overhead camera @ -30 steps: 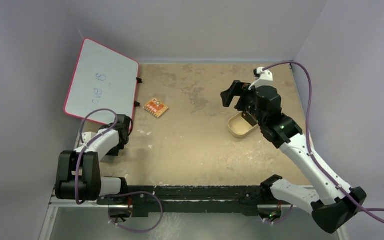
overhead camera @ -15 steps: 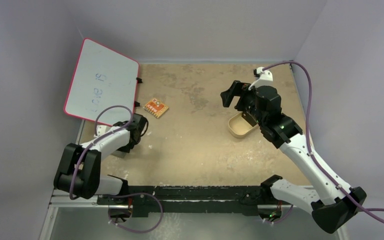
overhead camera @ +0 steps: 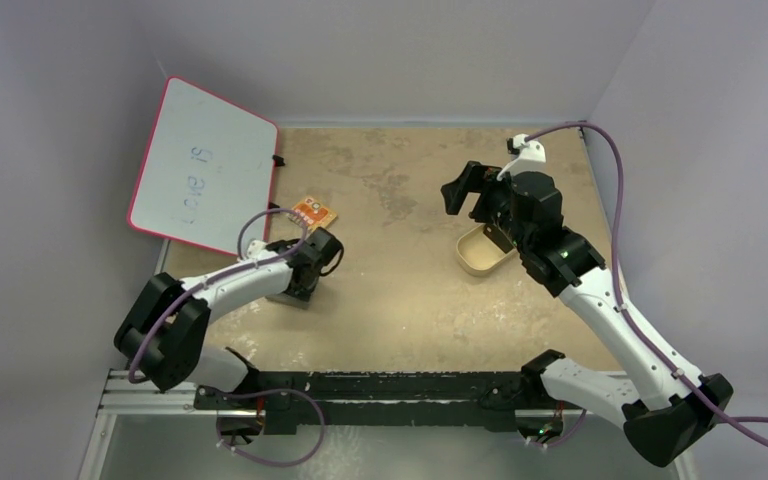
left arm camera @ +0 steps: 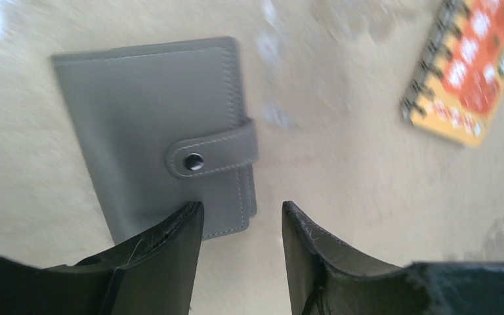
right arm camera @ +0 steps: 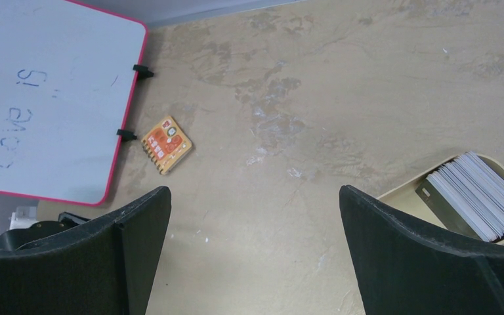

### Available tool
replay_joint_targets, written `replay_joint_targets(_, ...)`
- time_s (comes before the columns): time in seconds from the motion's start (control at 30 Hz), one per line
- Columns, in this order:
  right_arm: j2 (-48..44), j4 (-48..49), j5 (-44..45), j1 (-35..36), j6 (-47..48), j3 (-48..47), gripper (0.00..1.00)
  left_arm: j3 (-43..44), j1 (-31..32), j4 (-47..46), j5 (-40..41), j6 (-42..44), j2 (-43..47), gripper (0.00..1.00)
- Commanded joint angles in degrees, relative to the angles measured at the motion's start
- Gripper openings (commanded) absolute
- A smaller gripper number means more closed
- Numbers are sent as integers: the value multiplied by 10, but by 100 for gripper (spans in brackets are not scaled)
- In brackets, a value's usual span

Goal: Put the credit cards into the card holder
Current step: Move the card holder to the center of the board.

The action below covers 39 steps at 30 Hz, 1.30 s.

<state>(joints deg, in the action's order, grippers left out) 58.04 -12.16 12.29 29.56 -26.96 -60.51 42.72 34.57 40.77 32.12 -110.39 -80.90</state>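
Observation:
The grey card holder (left arm camera: 151, 131) lies closed on the table with its snap strap fastened. It shows as a grey edge under the left arm in the top view (overhead camera: 288, 298). My left gripper (left arm camera: 243, 213) is open and low over the table, its left finger lying over the holder's near edge, nothing between the fingers. In the top view the left gripper (overhead camera: 300, 283) is left of centre. The credit cards (right arm camera: 479, 197) stand stacked in a tan tray (right arm camera: 400, 193). My right gripper (right arm camera: 252, 190) is wide open and empty, held high left of the tray (overhead camera: 475, 262).
An orange spiral notepad (overhead camera: 312, 213) lies just beyond the left gripper; it also shows in the left wrist view (left arm camera: 472, 72). A pink-framed whiteboard (overhead camera: 205, 165) leans at the back left. A dark flat piece (right arm camera: 436, 200) sits beside the cards in the tray.
My left arm has swung right from the table's left edge towards the middle, and the grey holder under it has shifted right with it. The right arm has not moved.

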Motion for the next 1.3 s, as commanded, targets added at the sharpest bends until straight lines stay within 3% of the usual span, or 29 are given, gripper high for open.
replay_joint_targets(0.0,-5,11,-3,-2,8,-18,99,71,52,-24,39,53,3,47)
replay_joint_targets(0.2,-11,19,-6,-2,13,-13,99,44,61,-29,131,92,92,48)
replay_joint_targets(0.43,7,23,-2,-2,22,-15,99,-11,44,63,207,57,145,49)
replay_joint_targets(0.8,-15,57,-20,-2,33,11,99,-86,21,-30,113,208,150,50)
replay_joint_targets(0.97,-20,51,-25,-1,31,5,99,-74,28,-154,5,320,75,50)
replay_joint_targets(1.27,-44,64,-42,-2,29,36,99,-52,71,-359,-106,446,15,49)
